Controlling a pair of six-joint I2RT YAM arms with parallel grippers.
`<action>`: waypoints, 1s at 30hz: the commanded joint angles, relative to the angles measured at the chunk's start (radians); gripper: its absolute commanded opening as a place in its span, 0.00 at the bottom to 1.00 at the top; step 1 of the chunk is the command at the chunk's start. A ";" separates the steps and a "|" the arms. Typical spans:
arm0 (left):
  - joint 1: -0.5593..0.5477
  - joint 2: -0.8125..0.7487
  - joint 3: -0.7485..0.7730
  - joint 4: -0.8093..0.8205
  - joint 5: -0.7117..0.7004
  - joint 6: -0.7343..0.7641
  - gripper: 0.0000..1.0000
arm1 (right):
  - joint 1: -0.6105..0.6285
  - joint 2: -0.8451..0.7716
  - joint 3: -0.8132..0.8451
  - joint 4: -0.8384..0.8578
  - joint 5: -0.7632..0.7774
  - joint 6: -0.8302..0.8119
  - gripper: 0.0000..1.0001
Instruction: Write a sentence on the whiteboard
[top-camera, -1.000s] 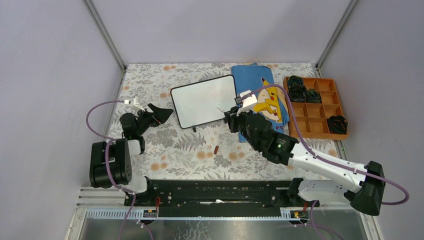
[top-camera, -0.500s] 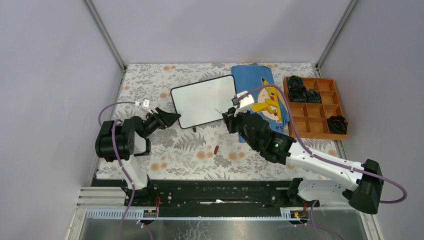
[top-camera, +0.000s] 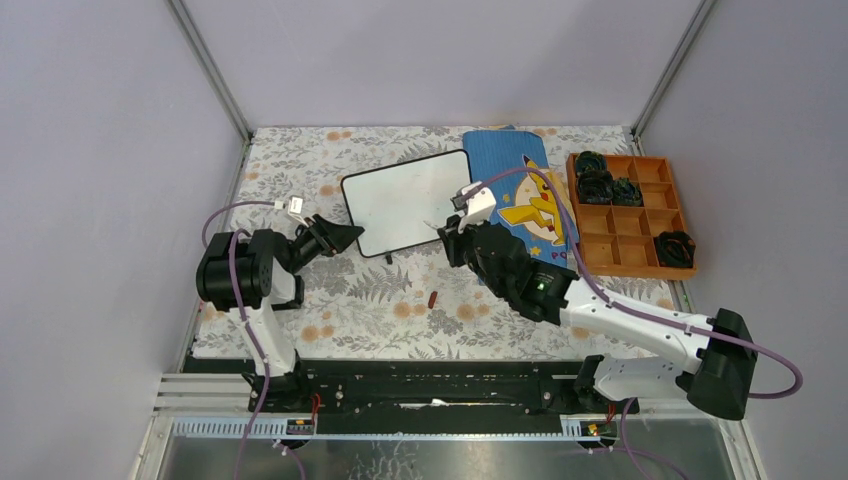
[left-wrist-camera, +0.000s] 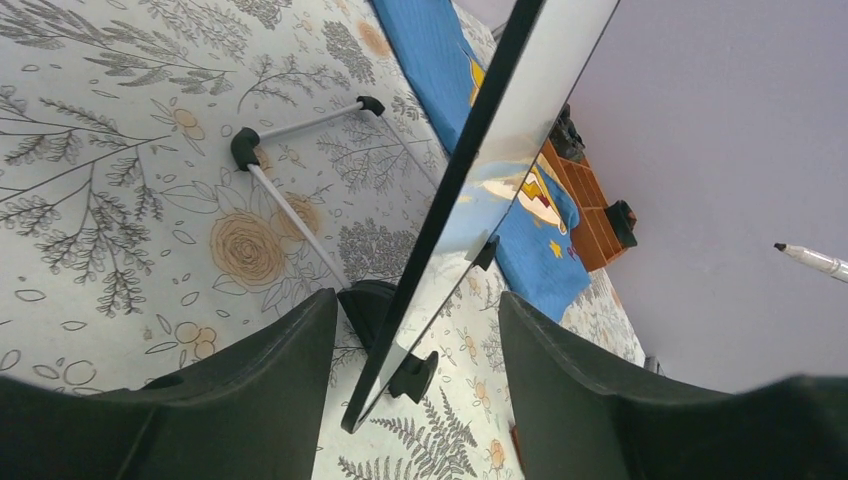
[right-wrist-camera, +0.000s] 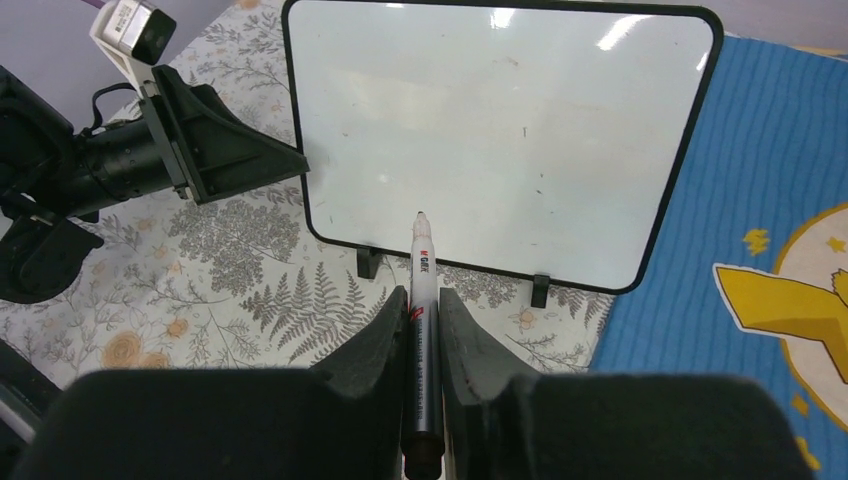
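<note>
So, the left hand (top-camera: 350, 236) has swung in from further out. It now sits at the near-left corner of the whiteboard (top-camera: 405, 200), with the board's edge slotted between its fingers (left-wrist-camera: 280, 370). The jaws have been narrowing, but the wrist view shows a gap on either side. So it's open around the board, not clamped on it yet. My guess is it's there to steady the board so it doesn't skid once the pen pushes on it.

The board stands propped at a tilt on the bench (top-camera: 350, 300), just ahead of both hands. It's blank apart from a few faint specks, so nothing is written yet.

The right hand (right-wrist-camera: 420, 300) is pinched tight on the marker (right-wrist-camera: 419, 255). The cap is off and the tip points forward at the board's lower edge. That hand has crept a little to its left, toward the board. I can't tell if the tip is touching.

A small red bit (top-camera: 432, 298), maybe the cap, lies on the bench back behind that hand's fingertips. The blue cloth (top-camera: 500, 160) is under it and off to its right, and the wooden tray (top-camera: 630, 250) is further right again.

Writing looks about ready to start once the left hand finishes closing.
</note>
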 joint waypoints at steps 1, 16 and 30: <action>-0.016 0.001 0.005 0.088 -0.003 0.026 0.65 | 0.006 0.021 0.064 0.072 -0.029 0.002 0.00; -0.019 0.014 0.005 0.087 -0.014 0.025 0.53 | 0.007 0.055 0.091 0.085 -0.058 0.036 0.00; -0.018 0.034 0.011 0.086 -0.019 0.012 0.44 | 0.007 0.068 0.087 0.095 -0.065 0.041 0.00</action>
